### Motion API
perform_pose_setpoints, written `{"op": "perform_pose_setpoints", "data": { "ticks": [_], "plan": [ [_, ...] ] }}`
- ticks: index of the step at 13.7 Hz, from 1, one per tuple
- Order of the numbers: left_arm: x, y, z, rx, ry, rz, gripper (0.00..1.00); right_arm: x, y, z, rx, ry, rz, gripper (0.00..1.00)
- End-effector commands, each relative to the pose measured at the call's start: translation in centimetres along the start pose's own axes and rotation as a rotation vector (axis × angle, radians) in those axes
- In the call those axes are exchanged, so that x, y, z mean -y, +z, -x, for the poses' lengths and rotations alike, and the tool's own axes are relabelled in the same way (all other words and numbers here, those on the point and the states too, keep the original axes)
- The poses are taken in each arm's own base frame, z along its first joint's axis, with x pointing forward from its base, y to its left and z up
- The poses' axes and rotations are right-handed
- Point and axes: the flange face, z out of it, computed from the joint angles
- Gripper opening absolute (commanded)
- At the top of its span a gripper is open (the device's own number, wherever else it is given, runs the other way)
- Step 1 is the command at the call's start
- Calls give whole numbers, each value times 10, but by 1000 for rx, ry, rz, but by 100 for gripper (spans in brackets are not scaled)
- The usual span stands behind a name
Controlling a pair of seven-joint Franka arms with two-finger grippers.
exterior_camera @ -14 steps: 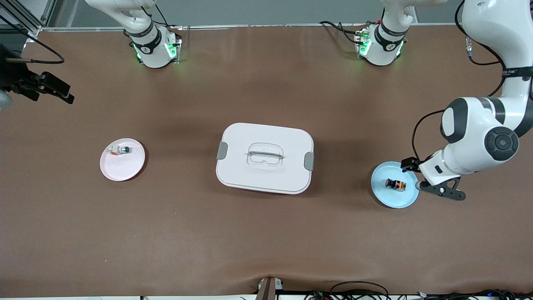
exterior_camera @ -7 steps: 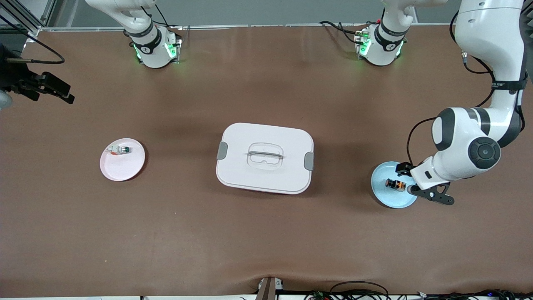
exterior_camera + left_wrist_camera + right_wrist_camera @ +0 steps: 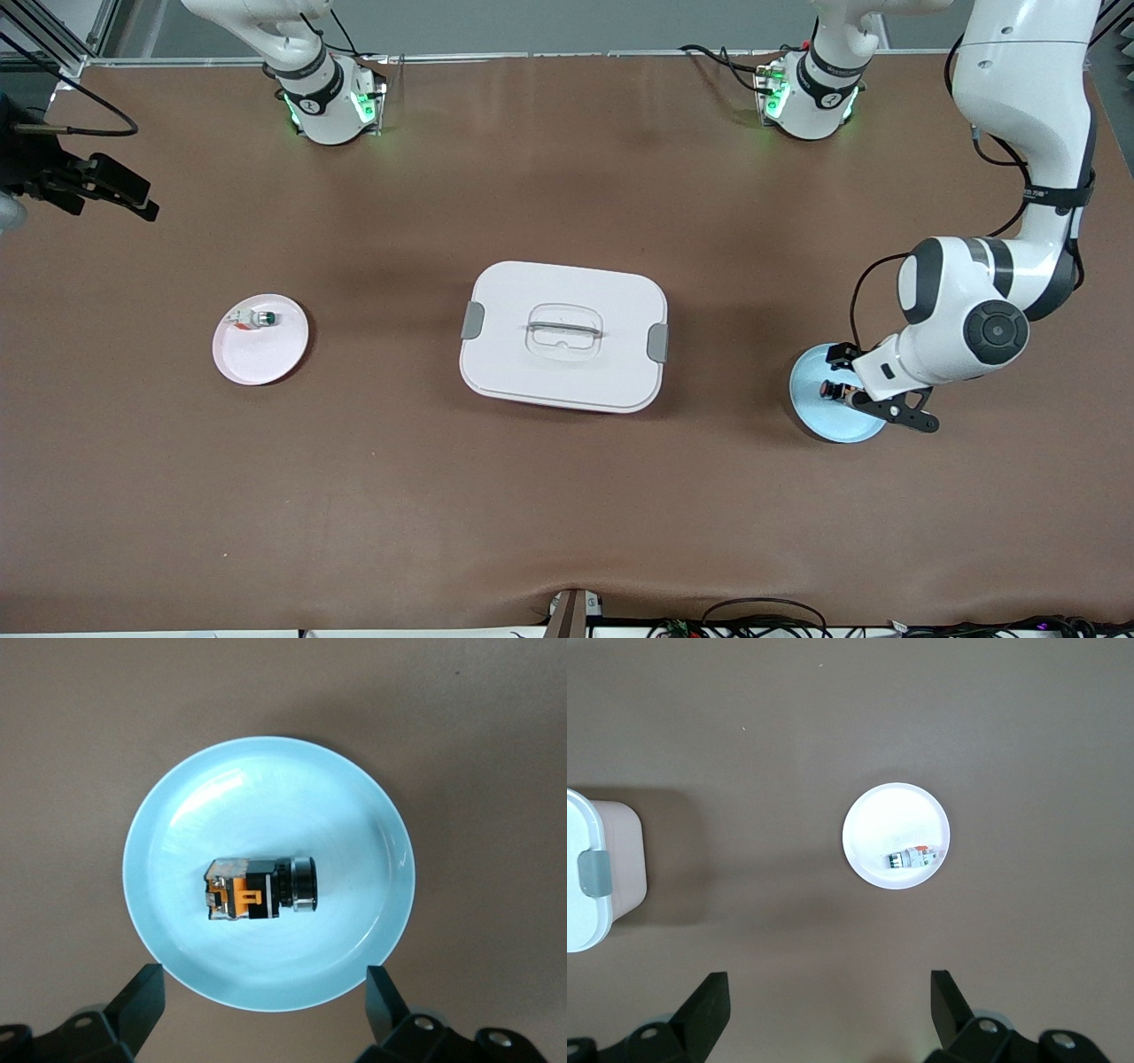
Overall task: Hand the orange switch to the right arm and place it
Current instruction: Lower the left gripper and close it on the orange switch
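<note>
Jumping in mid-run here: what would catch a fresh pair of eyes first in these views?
The left gripper, fingers open, hangs over the light blue plate toward the left arm's end of the table, where the orange switch lies on its side. A big white lidded box sits mid-table. Toward the right arm's end, a pink plate holds a small white switch, with the open right gripper waiting high above the table.
</note>
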Motion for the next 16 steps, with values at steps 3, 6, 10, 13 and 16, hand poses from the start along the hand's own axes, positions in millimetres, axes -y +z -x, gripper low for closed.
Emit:
{"op": "perform_pose_setpoints", "data": {
  "ticks": [3,6,10,13,16],
  "plan": [
    [-2,16,2,-16,26,-19,100,0,6,1,7,-9,-6,100],
    [0,30,-2,-31,36,-35,100,-1,3,1,-5,-8,-7,100],
    [2,47,-5,-42,48,-50,100,4,2,3,-5,-17,-6,100],
    [3,60,-7,-50,46,-50,100,7,3,3,-5,-23,-6,100],
    [2,65,-9,-60,49,-53,100,5,2,2,-11,-18,-7,100]
  ]
}}
